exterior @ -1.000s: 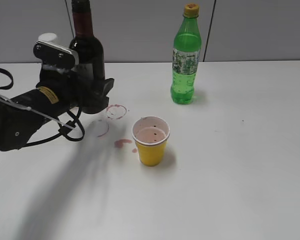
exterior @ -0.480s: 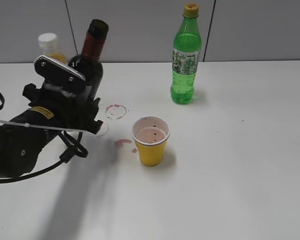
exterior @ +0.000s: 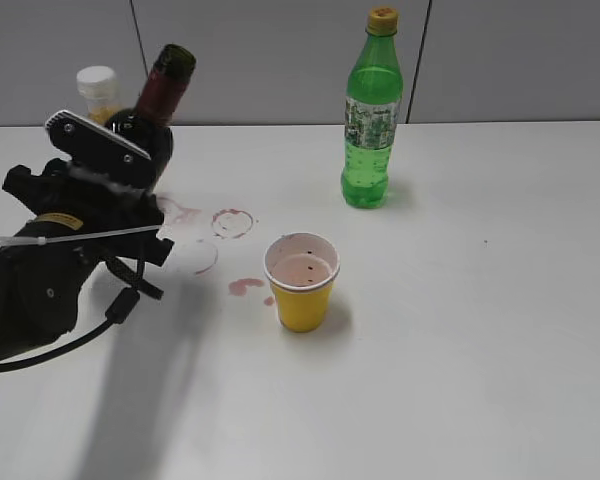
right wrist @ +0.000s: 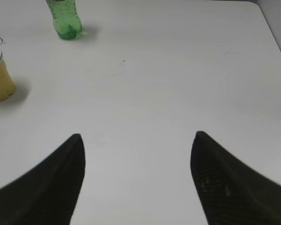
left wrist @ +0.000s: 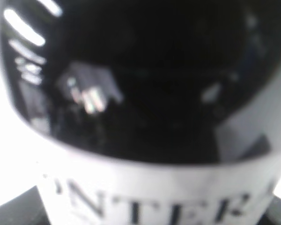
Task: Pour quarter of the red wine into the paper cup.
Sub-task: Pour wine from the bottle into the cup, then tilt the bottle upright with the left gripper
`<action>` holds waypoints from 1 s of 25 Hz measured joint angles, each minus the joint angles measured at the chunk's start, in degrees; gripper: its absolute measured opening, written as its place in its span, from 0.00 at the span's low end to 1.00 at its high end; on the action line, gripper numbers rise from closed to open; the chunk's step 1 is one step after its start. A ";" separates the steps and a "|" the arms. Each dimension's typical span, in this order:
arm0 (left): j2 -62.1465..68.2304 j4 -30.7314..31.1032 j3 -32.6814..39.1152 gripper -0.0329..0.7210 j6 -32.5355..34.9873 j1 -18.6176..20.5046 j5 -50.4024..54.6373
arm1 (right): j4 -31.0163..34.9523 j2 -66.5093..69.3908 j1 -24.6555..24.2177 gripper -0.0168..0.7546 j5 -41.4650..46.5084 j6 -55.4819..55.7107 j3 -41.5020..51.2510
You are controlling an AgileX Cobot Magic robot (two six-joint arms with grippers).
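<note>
At the left end of the white desk (exterior: 480, 330), the left tool (exterior: 130, 215) is clamped around the body of the red wine (exterior: 152, 115) bottle, which leans with its maroon-foiled neck tilted up and to the right. The left wrist view is filled by the bottle's dark glass and the top of its white label (left wrist: 154, 197). The paper cup (exterior: 301, 282), yellow with a pink-stained inside, stands upright near the middle of the desk, well apart from the bottle's mouth. Pink rings and a small red spill (exterior: 245, 286) mark the desk between bottle and cup. A white-capped bottle (exterior: 98, 88) stands just behind the wine, and a green soda bottle (exterior: 370, 115) stands upright farther back and to the right. The right tool (right wrist: 136, 183) hangs above bare desk with its fingers spread wide, holding nothing.
</note>
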 joint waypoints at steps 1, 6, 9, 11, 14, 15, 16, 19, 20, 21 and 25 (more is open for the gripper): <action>0.00 -0.94 0.00 0.75 1.57 -0.26 -0.06 | 0.00 0.00 0.00 0.71 0.00 0.00 0.00; -0.05 -3.59 0.00 0.75 5.55 -2.63 -1.30 | 0.00 0.00 0.00 0.71 0.00 0.00 0.00; -0.05 -5.92 0.00 0.75 8.37 -4.64 -1.30 | 0.00 0.00 0.00 0.71 0.00 0.00 0.00; -0.05 -8.13 0.00 0.75 11.15 -5.46 -1.30 | 0.00 0.00 0.00 0.71 0.00 0.00 0.00; -0.05 -10.06 0.00 0.75 14.54 -5.78 -2.17 | 0.00 0.00 0.00 0.71 0.00 0.00 0.00; -0.05 -10.32 0.00 0.75 15.85 -5.78 -2.55 | 0.00 0.00 0.00 0.71 0.00 0.00 0.00; -0.05 -10.58 0.00 0.75 17.26 -5.78 -2.87 | 0.00 0.00 0.00 0.71 0.00 0.00 0.00; -0.05 -11.66 0.00 0.75 21.36 -5.78 -3.63 | 0.00 0.00 0.00 0.71 0.00 0.00 0.00; -0.05 -11.93 0.00 0.75 22.58 -5.78 -4.10 | 0.00 0.00 0.00 0.71 0.00 0.00 0.00; -0.05 -12.07 0.00 0.75 23.42 -5.78 -4.63 | 0.00 0.00 0.00 0.71 0.00 0.00 0.00; -0.05 -12.07 0.00 0.75 26.77 -5.78 -7.17 | 0.00 0.00 0.00 0.71 0.00 0.00 0.00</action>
